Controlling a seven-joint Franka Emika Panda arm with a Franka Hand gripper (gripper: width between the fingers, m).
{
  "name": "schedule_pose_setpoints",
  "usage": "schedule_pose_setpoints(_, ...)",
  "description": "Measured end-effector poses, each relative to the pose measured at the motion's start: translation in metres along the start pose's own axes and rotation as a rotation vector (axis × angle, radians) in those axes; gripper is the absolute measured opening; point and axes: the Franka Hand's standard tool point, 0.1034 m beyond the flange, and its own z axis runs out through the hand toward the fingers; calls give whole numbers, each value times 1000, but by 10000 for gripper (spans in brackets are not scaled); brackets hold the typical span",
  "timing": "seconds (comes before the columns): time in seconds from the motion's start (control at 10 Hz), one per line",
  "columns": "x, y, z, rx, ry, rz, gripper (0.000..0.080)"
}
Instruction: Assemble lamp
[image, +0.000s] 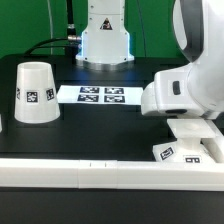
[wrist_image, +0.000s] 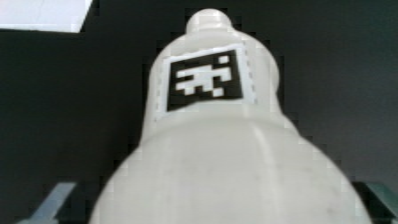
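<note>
In the wrist view the white bulb (wrist_image: 210, 120) fills the frame, its stem pointing away and carrying a black-and-white tag. My gripper (wrist_image: 214, 206) is shut on the bulb's round body. A finger (wrist_image: 54, 200) shows at each side, pressed against it. In the exterior view the arm's white hand (image: 185, 90) hangs over the flat square base (image: 190, 150) at the exterior view's right front and hides the bulb and the fingers. The tapered cone shade (image: 35, 92) stands upright on the black table at the exterior view's left, away from the arm.
The marker board (image: 100, 95) lies flat in the middle of the table behind the arm's hand. A long white rail (image: 90, 172) runs along the table's front edge. The robot's base column (image: 105, 40) stands at the back.
</note>
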Motion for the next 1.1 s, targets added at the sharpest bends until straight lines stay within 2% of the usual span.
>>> schedule_pose_setpoints(0.2, -3, 2, -8, -12, 8, -38, 573)
schedule_pose_setpoints(0.3, -10, 5, -19, -22, 12, -83, 573)
schedule_pose_setpoints(0.4, -20, 13, -41, -41, 29, -149, 573)
schedule_pose_setpoints(0.6, -37, 26, -80, -34, 32, -230, 574)
schedule_pose_setpoints(0.7, -40, 30, -100, -33, 48, -255, 574)
schedule_pose_setpoints(0.8, -34, 28, -110, -38, 102, -288, 574)
schedule_pose_setpoints(1.0, -33, 28, -107, -37, 103, -287, 574)
schedule_pose_setpoints(1.1, -18, 27, -117, -34, 218, -292, 574)
